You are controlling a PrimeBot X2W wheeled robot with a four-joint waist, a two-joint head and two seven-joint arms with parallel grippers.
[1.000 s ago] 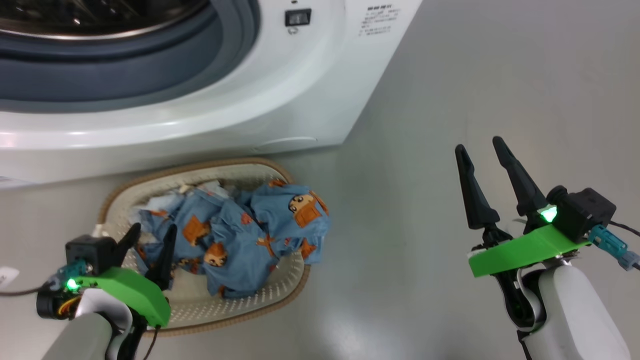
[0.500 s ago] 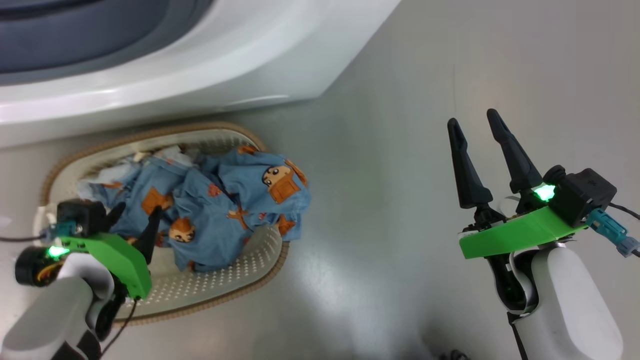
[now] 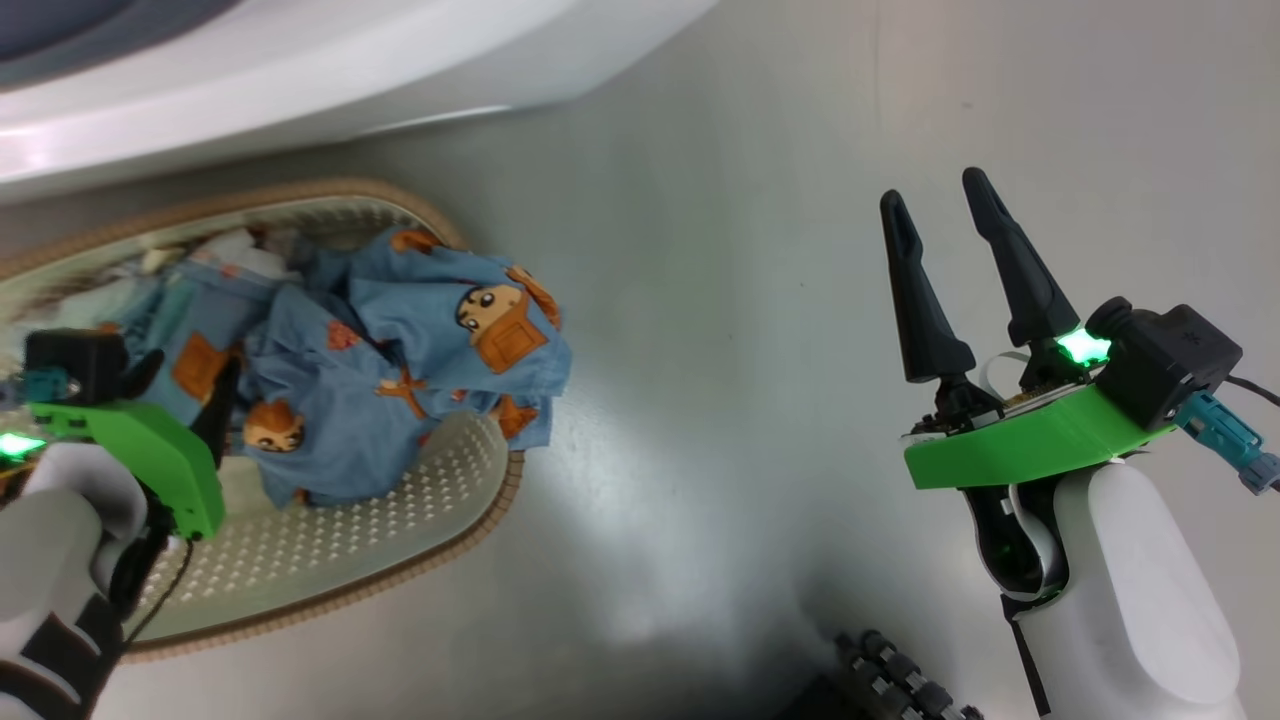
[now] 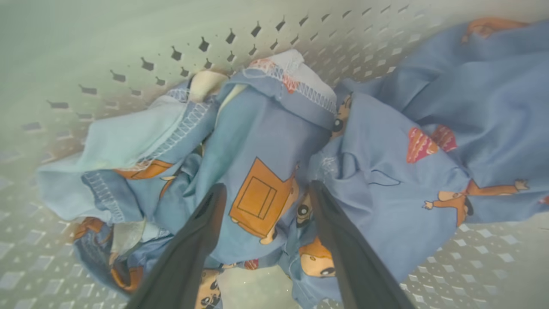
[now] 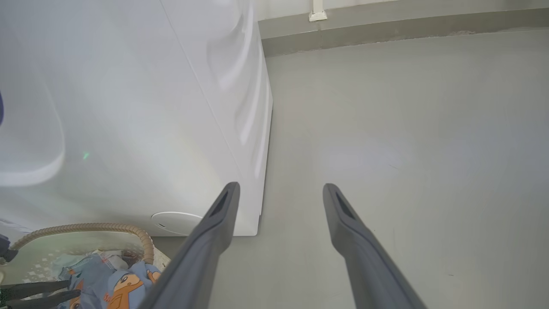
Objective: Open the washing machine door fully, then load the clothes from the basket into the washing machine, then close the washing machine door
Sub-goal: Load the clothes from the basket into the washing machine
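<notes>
Left wrist view has the left gripper (image 4: 266, 187) spread wide, the clothes (image 4: 377, 171) still below its jaws, down in the basket (image 4: 128, 47). Best bet: sink in before pinching, grab a thick bunch. Right gripper (image 3: 932, 185) gapes too, off over the floor (image 3: 720, 300).

- Smooth grey floor (image 3: 700, 300), faintly glossy, with a soft pale sheen of overhead light.
- A darker grey skirting strip (image 5: 386, 25) runs along the foot of the far wall (image 5: 287, 6).
- A small white fitting (image 5: 316, 15) sits on that strip.
</notes>
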